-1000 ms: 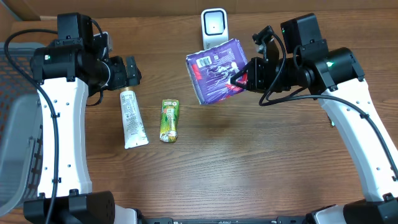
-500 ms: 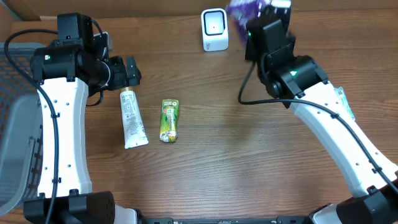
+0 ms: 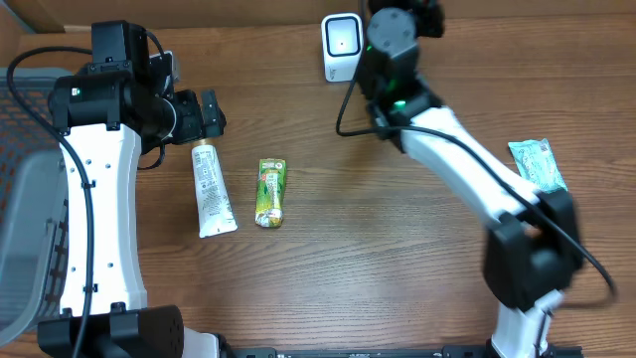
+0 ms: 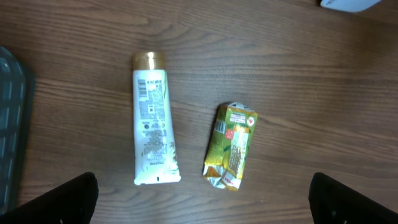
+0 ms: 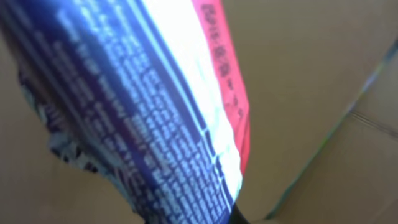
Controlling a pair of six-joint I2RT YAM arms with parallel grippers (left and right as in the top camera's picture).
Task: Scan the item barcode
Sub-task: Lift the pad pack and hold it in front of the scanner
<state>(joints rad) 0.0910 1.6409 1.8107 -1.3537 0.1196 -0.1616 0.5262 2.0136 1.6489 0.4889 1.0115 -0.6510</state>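
Observation:
A purple package (image 5: pixel 143 106) with white print and a red edge fills the right wrist view, and my right gripper (image 5: pixel 233 214) is shut on its lower end. From overhead, the right arm (image 3: pixel 447 149) stretches to the table's far edge, just right of the white barcode scanner (image 3: pixel 342 45). The package and the right fingers are out of the overhead view. My left gripper (image 3: pixel 204 112) hangs open above the cap end of a white tube (image 3: pixel 212 189), holding nothing. In the left wrist view its fingertips (image 4: pixel 68 199) stand wide apart.
A green-yellow pouch (image 3: pixel 270 192) lies right of the white tube, and both appear below the left wrist, tube (image 4: pixel 152 121) and pouch (image 4: pixel 231 146). A teal packet (image 3: pixel 537 164) lies at the right side. A grey basket (image 3: pixel 20 199) stands at the left edge.
The right arm swung from the right of the scanner up and back to the far edge, carrying the purple package out of the overhead view. The left arm stayed still.

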